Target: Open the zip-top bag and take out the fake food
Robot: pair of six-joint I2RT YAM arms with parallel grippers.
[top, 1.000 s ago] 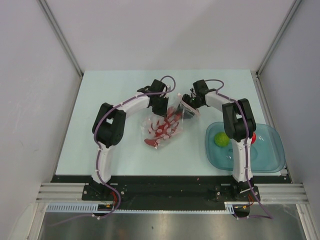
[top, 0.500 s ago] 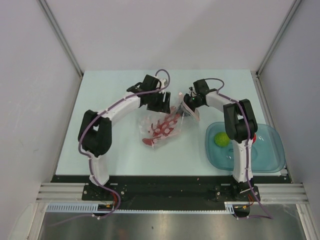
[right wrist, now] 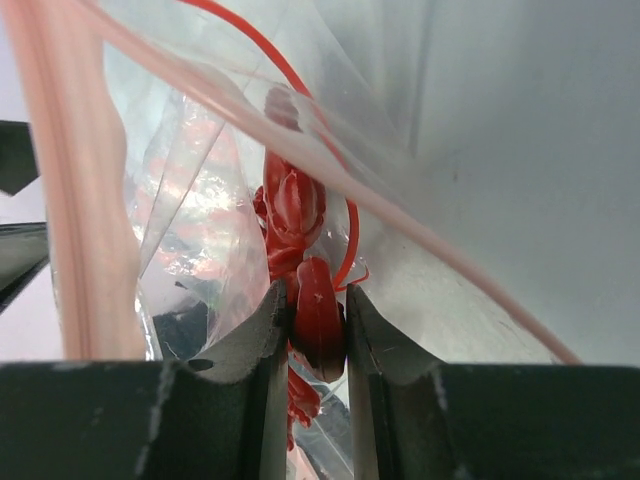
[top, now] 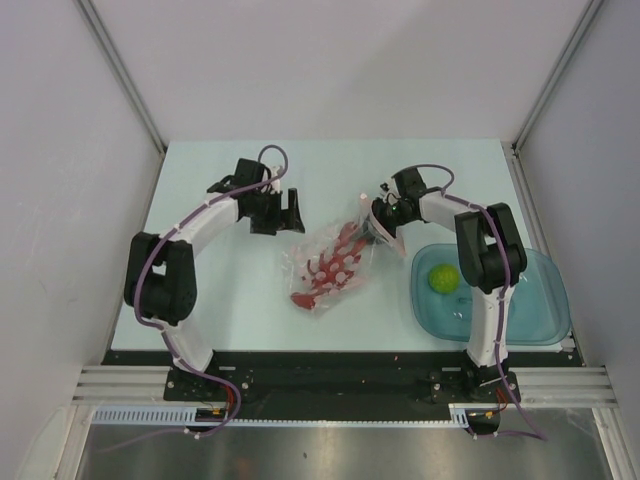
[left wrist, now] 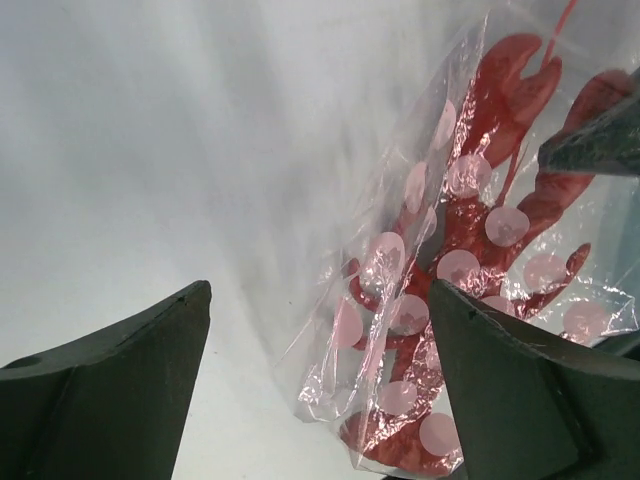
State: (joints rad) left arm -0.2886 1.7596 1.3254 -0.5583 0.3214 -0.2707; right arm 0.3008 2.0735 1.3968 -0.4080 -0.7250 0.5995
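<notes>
The zip-top bag (top: 330,265) lies on the table's middle, a clear crinkly pouch with pink dots, and the red lobster (top: 322,272) is inside it. My right gripper (top: 378,222) reaches into the bag's mouth at its far right end. In the right wrist view it (right wrist: 315,295) is shut on a claw of the lobster (right wrist: 290,215), with the pinkish zip strip (right wrist: 80,200) running past on the left. My left gripper (top: 283,218) stands open to the left of the bag, holding nothing. Its wrist view shows the bag (left wrist: 400,300) just ahead of the gripper (left wrist: 320,300).
A translucent teal tray (top: 535,310) sits at the right front with a lime-green ball (top: 443,277) in it. My right arm's elbow (top: 488,245) hangs over the tray's far edge. Grey walls close in the table on three sides.
My left gripper has opened, let go of the bag and swung left, away from it. The right gripper has closed on the lobster's claw. The bag has sagged toward the front.
</notes>
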